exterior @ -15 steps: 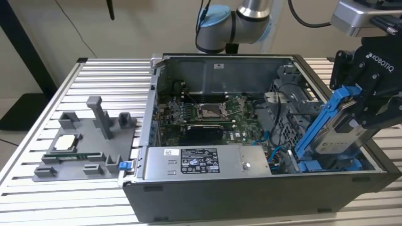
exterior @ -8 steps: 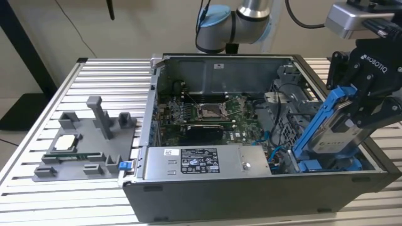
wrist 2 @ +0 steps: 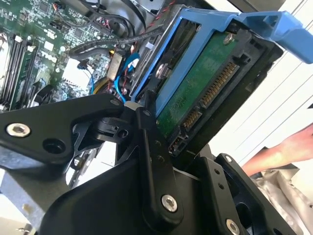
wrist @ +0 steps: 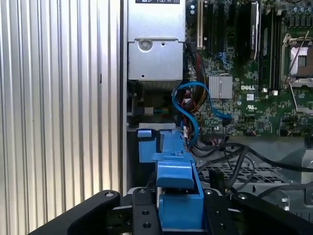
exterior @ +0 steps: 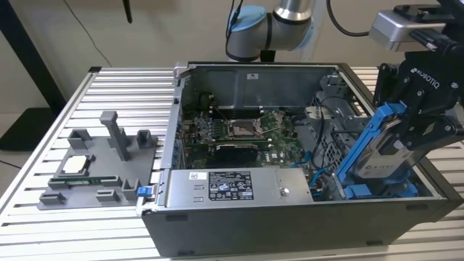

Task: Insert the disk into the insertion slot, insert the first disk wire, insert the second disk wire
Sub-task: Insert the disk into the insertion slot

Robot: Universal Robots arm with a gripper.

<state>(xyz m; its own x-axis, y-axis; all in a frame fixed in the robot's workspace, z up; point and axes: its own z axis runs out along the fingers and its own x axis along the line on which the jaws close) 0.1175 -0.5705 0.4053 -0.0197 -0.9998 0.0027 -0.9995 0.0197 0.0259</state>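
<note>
At the exterior view's right end of the open computer case (exterior: 290,228), the gripper (exterior: 409,138) held the disk (exterior: 378,163) above the drive bays. Its black fingers (exterior: 427,133) were pinching the disk by its two flat faces, around the bright blue carrier frame (exterior: 370,130). The disk stood steeply tilted, its upper end leaning toward the exterior view's right and its lower end down at the blue-edged insertion slot (exterior: 360,191) in the case's near corner. Whether that end was already touching the slot could not be told.

In the second wrist view the disk's green circuit board (wrist 2: 205,83) and its row of connector pins faced the camera, with one finger (wrist 2: 152,161) pressed against its edge, and a person's arm (wrist 2: 288,149) showed beyond the case. In the first wrist view the carrier frame (wrist: 178,188) sat between the fingers (wrist: 142,215), just beside a looped blue cable (wrist: 188,105).

The motherboard (exterior: 239,130) lay in the middle of the case, and the silver power supply (exterior: 239,187) ran along its near side. On the slatted counter (exterior: 123,92), close beside the case's left end, stood a grey parts fixture (exterior: 101,163).
</note>
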